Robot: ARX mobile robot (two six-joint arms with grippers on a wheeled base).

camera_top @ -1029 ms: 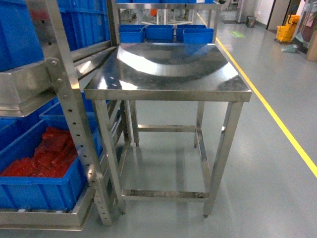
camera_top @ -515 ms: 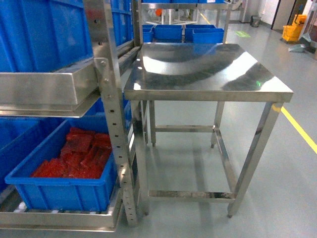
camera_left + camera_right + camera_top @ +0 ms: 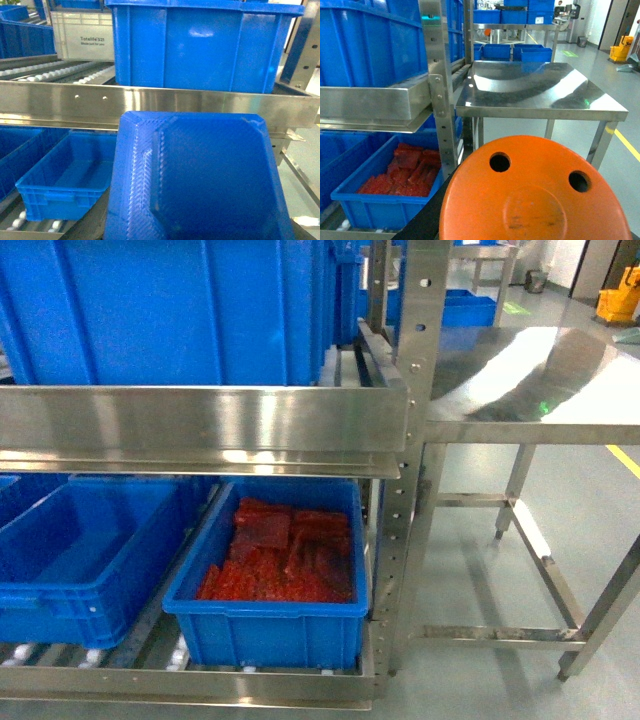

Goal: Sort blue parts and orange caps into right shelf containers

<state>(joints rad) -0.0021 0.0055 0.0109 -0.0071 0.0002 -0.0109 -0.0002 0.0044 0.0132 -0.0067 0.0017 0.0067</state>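
Left wrist: my view is filled by a blue part (image 3: 200, 180); fingers hidden, grip unreadable.
Right wrist: orange cap (image 3: 535, 195) blocks the fingers; can't tell.
Crates: red-filled crate (image 3: 270, 615) on lower shelf, large crate (image 3: 170, 310) above.

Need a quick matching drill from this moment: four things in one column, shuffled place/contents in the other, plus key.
Things:
1. orange cap
2. blue part
3. lower-shelf crate nearest the post
4. steel table

Place or contents:
A. holds red pieces
B. fills the bottom of the left wrist view
C. bare shiny top, right of the rack
D. fills the bottom of the right wrist view, with two round holes

Pairs: 1-D, 2-B, 3-A, 4-C
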